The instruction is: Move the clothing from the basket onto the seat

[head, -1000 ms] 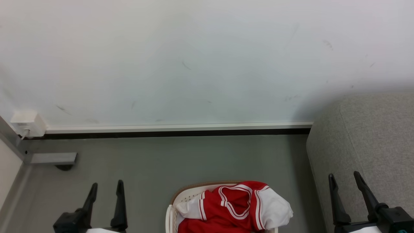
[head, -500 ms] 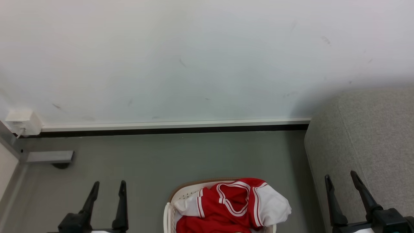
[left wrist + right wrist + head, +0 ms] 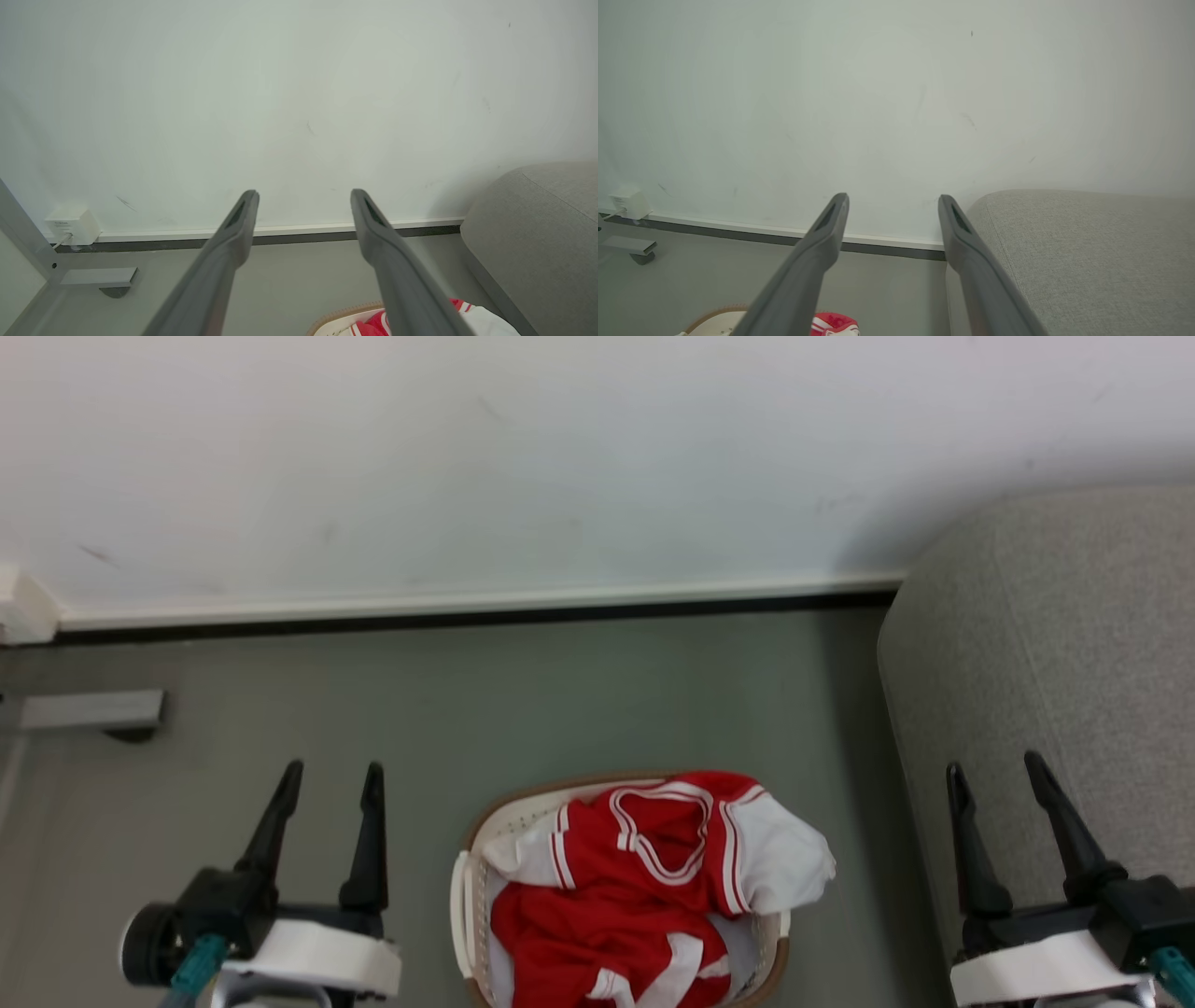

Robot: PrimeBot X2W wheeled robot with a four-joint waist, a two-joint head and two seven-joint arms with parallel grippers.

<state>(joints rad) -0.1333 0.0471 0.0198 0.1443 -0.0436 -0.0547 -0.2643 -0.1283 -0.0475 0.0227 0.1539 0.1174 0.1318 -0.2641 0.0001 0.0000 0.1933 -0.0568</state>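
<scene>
The red and white clothing [image 3: 635, 896] lies heaped in the basket [image 3: 462, 905] on the grey floor [image 3: 560, 691], with one white sleeve draped over the rim toward the seat [image 3: 1074, 635]. The left gripper [image 3: 333, 770] hangs spread and empty beside the basket. The right gripper [image 3: 993, 763], likewise spread and empty, hangs by the seat's edge.

Oval cream-white plastic basket [image 3: 464, 896] and red-and-white sports clothing [image 3: 597, 896] cropped by bottom edge; light-grey fabric seat [image 3: 1055, 644] runs off right edge; basket interior hidden under clothing.
</scene>
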